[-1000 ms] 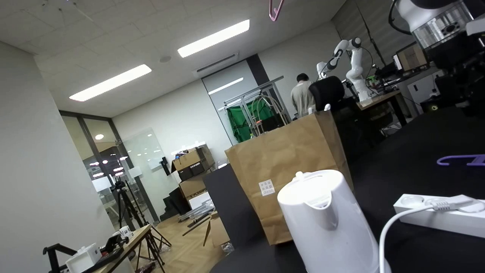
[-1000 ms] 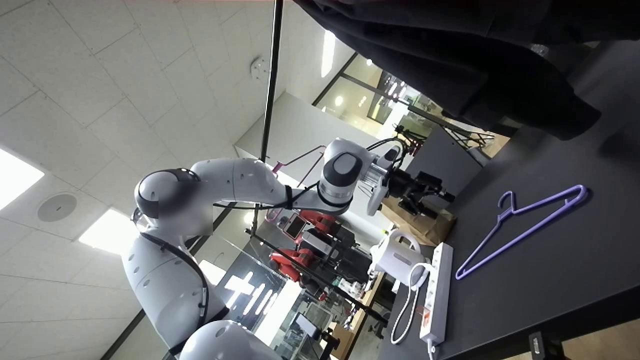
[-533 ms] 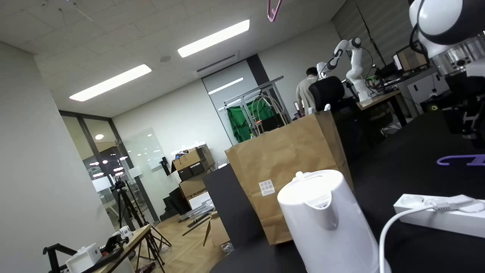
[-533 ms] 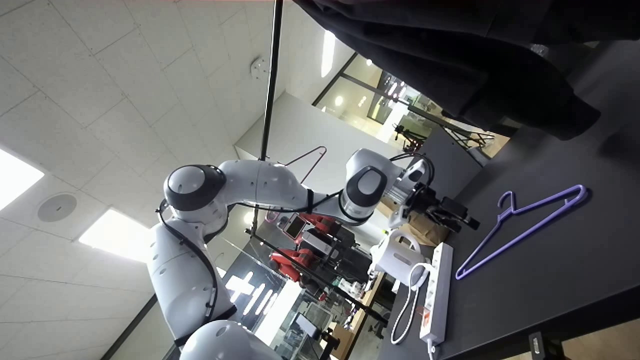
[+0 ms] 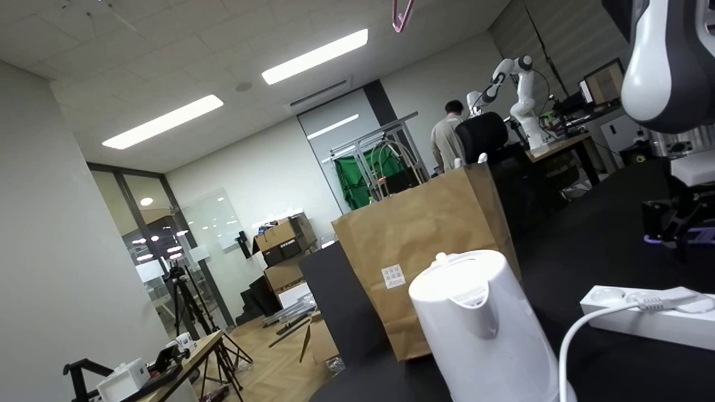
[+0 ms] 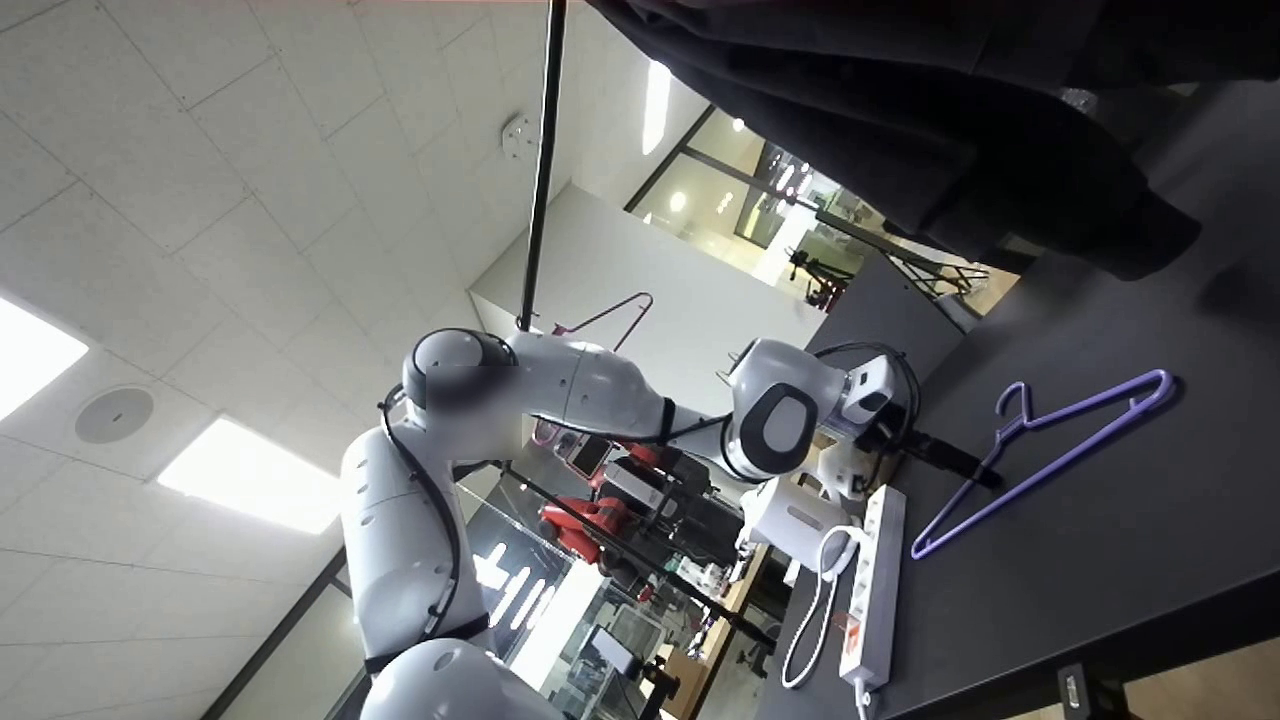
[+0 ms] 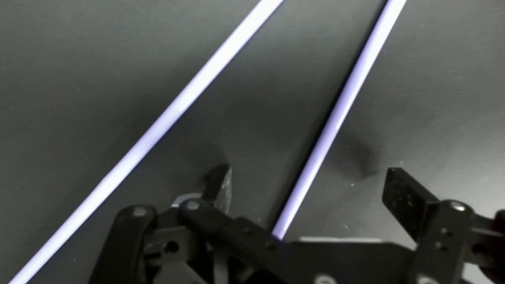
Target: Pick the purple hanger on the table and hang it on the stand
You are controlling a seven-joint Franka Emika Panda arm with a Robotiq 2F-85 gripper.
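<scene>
The purple hanger lies flat on the black table; part of it shows in an exterior view. My gripper points down low over the hanger's side arm. In the wrist view the gripper is open, with one purple rod of the hanger running between its fingers, touching neither fingertip. The hanger's other rod passes outside the left finger. The hook is out of the wrist view. The stand is a thin black pole behind the arm, with a pink hanger near it.
A white kettle and a white power strip with a white cable stand beside the hanger. A brown paper bag stands behind the kettle. Dark cloth hangs over the table's far part.
My gripper has moved mostly straight down, to low over the hanger's side arm. The hanger has not moved.
</scene>
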